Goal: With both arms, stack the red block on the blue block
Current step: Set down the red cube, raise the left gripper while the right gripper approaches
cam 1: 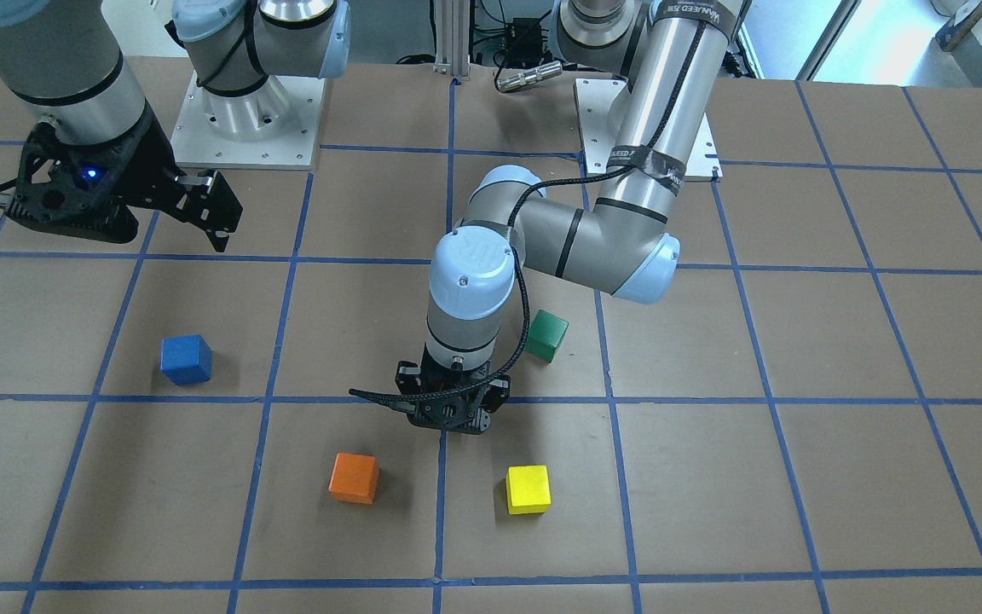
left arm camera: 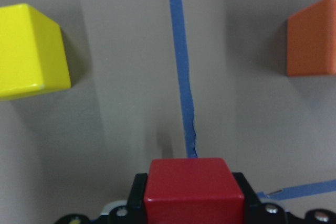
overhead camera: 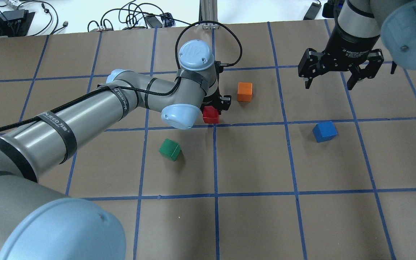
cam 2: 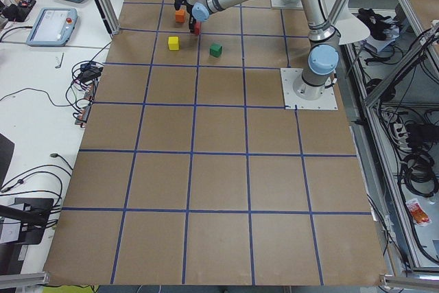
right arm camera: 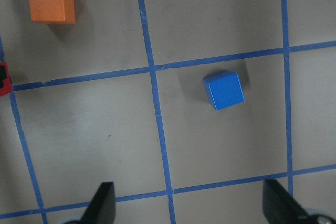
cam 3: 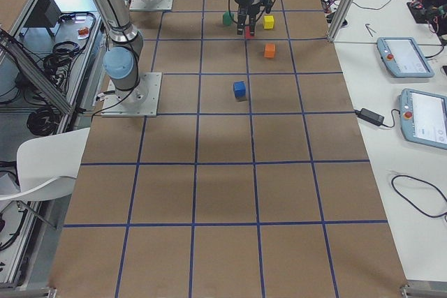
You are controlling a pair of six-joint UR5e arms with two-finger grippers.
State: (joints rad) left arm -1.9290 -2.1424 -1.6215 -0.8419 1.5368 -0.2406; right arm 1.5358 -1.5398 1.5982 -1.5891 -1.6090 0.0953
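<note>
Left gripper (left arm camera: pixel 193 205) fingers (left arm camera: pixel 137 195) clamp the red block (left arm camera: pixel 194 182), low over the table (overhead camera: pixel 251 162). Right gripper (overhead camera: pixel 330 86) gapes wide, empty. The blue block (right arm camera: pixel 223 89) sits bare ahead of its fingers. Grasp looks done; carry and stacking remain.

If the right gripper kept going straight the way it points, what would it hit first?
Most likely the table. The right gripper points down, open, and the blue block seems offset from its line, though depth is unclear.
</note>
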